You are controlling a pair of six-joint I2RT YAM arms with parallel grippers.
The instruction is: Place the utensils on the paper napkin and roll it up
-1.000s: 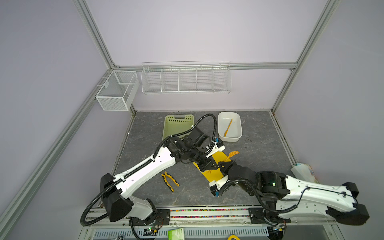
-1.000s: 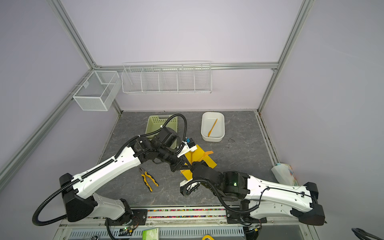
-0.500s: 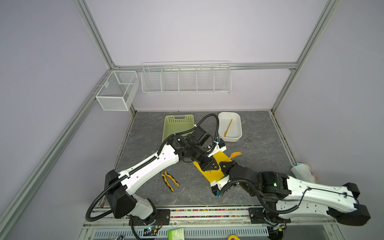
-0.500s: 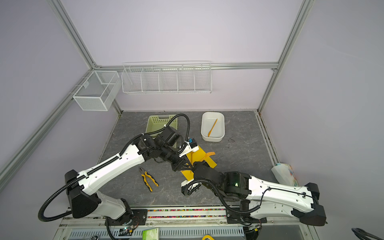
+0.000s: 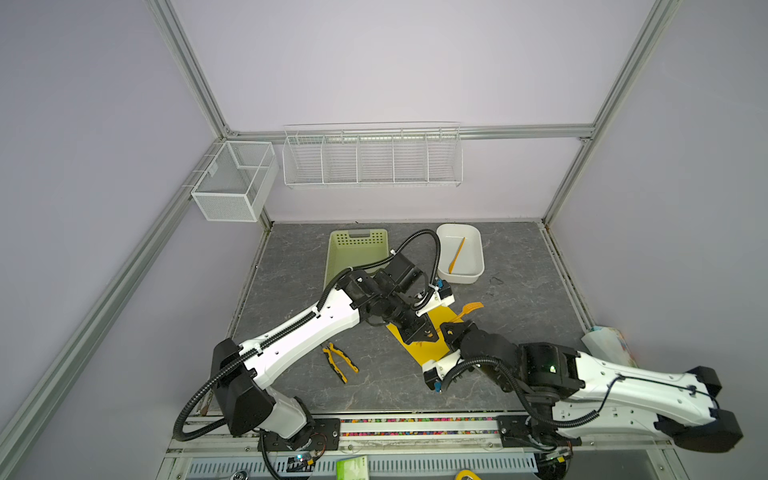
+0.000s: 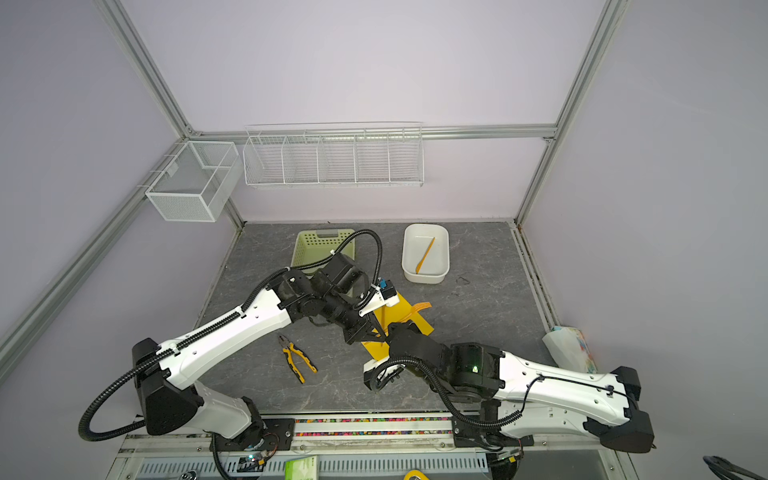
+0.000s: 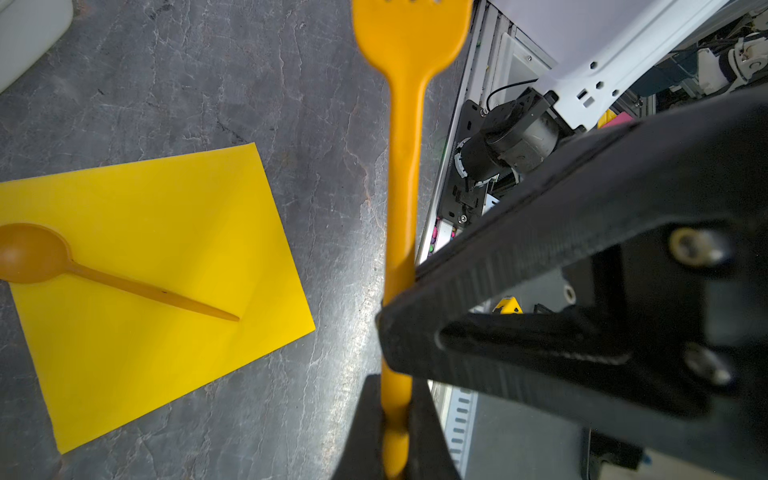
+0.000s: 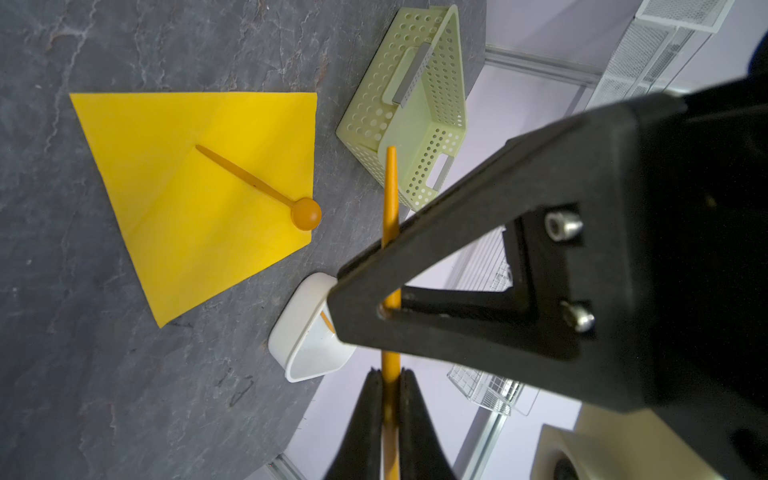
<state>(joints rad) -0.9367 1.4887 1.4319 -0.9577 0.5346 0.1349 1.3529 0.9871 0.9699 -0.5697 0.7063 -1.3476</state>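
Fork [image 7: 401, 166] held clear of table w/ handle over napkin [image 7: 187, 199], tines pointing back-right past its edge. Left gripper [image 7: 397, 390] clamped on handle end; right gripper [image 8: 390, 376] jaws hug the shaft, can't tell if pinching. Spoon [image 7: 33, 253] lies diagonally on napkin, bowl near a corner. Grey marbled tabletop [image 5: 519, 257], lilac walls [image 5: 415, 62].

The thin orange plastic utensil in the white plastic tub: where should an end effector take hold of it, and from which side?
Probably mid-handle, from straight above, closing across the shaft. The orange plastic utensil lies slanted inside the white plastic tub, both ends near its walls: these bar a sideways approach, and only the middle leaves room.
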